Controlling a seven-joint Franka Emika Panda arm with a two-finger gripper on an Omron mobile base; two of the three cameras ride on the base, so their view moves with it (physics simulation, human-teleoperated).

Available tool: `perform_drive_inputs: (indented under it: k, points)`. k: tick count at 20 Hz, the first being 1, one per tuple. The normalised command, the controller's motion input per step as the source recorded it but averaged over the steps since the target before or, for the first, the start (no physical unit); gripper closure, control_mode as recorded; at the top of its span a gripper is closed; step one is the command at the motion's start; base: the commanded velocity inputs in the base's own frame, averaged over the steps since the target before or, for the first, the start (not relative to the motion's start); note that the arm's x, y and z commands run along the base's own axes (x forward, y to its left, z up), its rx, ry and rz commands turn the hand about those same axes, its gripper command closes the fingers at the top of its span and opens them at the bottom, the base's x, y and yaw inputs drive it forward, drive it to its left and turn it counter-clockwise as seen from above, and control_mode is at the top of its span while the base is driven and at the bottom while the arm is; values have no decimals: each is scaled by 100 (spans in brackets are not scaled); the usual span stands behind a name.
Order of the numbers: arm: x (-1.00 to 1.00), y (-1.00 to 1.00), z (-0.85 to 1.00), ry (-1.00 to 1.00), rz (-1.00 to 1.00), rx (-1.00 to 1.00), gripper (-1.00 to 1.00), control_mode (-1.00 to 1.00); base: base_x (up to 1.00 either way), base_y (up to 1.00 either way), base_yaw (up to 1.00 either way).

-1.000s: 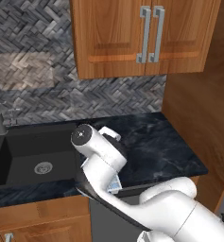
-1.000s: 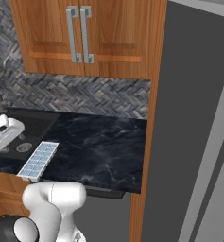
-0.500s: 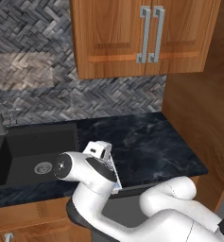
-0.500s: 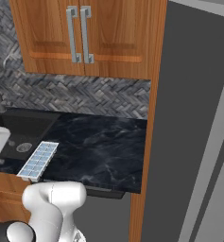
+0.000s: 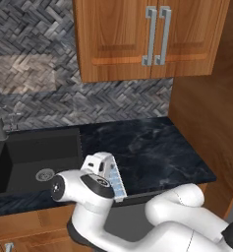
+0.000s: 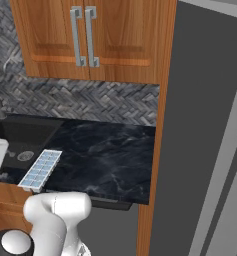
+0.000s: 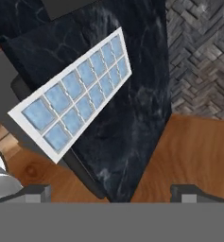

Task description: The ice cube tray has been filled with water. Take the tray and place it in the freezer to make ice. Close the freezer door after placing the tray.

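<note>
Open-jawed and holding nothing, the gripper [image 7: 111, 194] hangs clear of the ice cube tray [image 7: 78, 92]. That tray lies flat on the dark counter [image 6: 110, 155], at its front edge just beside the sink [image 5: 34, 155], its cells full of pale blue water [image 7: 58, 98].

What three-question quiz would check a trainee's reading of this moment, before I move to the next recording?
1. True or false: the end effector is shut on the ice cube tray.
2. The tray lies on: A) the sink basin, B) the dark counter near its front edge, C) a freezer shelf.
3. Fill in: the tray's cells hold pale blue ____.

Key: 1 false, its fingers stand wide apart and the tray lies untouched ahead of them; 2 B; 3 water.
</note>
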Motion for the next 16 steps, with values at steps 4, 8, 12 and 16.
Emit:
perform_drive_inputs:
  k: [4,8,12,16]
  points:
    - [0,1,-10,-5,4,-9,-100,-100,0,0,0]
    - [-13,25,-19,-14,1,-14,-100,-100,0,0,0]
    - [-4,13,-29,-6,0,-7,-100,-100,0,0,0]
    - [0,0,-37,-3,0,-6,-100,-100,0,0,0]
